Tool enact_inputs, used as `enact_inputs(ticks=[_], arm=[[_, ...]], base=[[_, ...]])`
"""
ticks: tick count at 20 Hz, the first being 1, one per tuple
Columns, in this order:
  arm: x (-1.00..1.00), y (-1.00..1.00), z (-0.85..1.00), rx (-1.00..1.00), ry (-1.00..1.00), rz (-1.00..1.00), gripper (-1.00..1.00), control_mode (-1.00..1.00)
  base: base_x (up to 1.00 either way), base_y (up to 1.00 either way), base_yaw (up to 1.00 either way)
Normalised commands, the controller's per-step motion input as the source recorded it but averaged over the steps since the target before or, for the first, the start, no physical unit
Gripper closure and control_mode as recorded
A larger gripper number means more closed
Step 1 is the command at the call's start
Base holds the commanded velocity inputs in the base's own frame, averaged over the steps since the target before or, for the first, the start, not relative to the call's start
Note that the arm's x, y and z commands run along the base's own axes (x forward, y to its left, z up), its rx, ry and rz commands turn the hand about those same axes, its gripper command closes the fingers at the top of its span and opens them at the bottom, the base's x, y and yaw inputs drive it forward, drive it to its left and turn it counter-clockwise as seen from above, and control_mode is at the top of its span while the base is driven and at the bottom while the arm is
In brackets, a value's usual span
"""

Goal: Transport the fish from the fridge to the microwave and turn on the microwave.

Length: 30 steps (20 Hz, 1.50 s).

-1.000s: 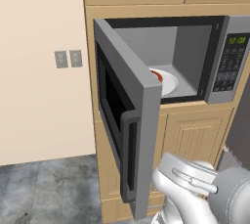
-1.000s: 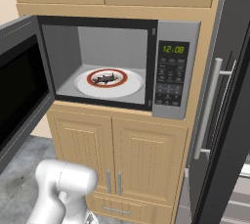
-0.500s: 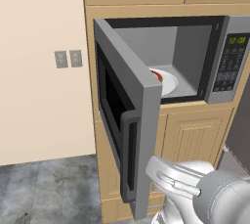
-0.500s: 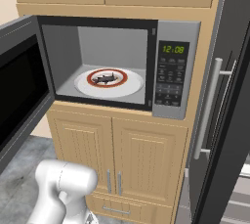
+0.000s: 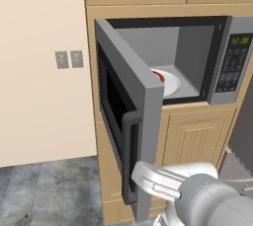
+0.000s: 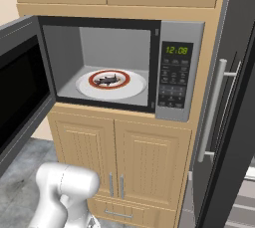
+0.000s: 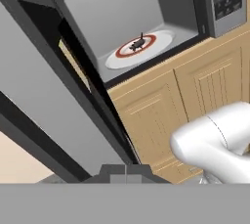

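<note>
Between the earlier left base frames and the present one, only the arm (image 5: 197,195) differs: its white wrist section sits slightly further left and nearer the lower edge of the microwave door (image 5: 129,121). Fish, plate and door are unchanged in both base views.

Microwave (image 6: 149,67): built into tan wooden cabinets (image 6: 134,162), door swung fully open to the left. The clock display (image 6: 177,50) is lit green above the dark keypad (image 6: 172,85). In the left base view the open door stands edge-on, and its vertical bar handle (image 5: 132,158) faces the camera.

Fish (image 6: 106,79): small and dark, lying inside the microwave cavity on a white plate (image 6: 134,88) with a red ring. It rests at the centre of the ring. The hand view confirms the same position, fish (image 7: 136,44) on plate (image 7: 117,61) on the cavity floor. From the left base view the door hides most of the plate; a white edge with a trace of red shows past it.

Fridge (image 6: 234,122): dark door at the right of the right base view, ajar, with a long silver handle (image 6: 213,110).

Gripper: in front of the open door's free edge, camera angled down at the cavity. The fingertips can be made out meeting at the bottom centre of the hand view, so the claw is together.

Wall plates (image 5: 69,59): two grey ones on the beige wall left of the cabinets.
</note>
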Motion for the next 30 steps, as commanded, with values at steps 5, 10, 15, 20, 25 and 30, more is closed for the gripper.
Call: enact_inputs(ticks=[5, 10, 15, 20, 25, 30], arm=[[0.05, 0.15, -0.24, 0.00, -0.03, 0.00, 1.00, -1.00], [0.12, 0.13, -0.21, 0.00, -0.03, 0.00, 1.00, -1.00], [0.17, 0.12, -0.21, 0.00, -0.02, -0.01, 1.00, -1.00], [0.05, 0.18, -0.21, 0.00, -0.05, 0.00, 1.00, -1.00], [0.04, 0.22, -0.21, 0.00, -0.06, 0.00, 1.00, -1.00], [0.19, 0.21, -0.24, 0.00, -0.02, -0.03, 1.00, -1.00]], base=[[0.00, 0.00, 0.00], [0.00, 0.00, 0.00], [0.00, 0.00, 0.00], [0.00, 0.00, 0.00], [0.00, 0.00, 0.00], [0.00, 0.00, 0.00]])
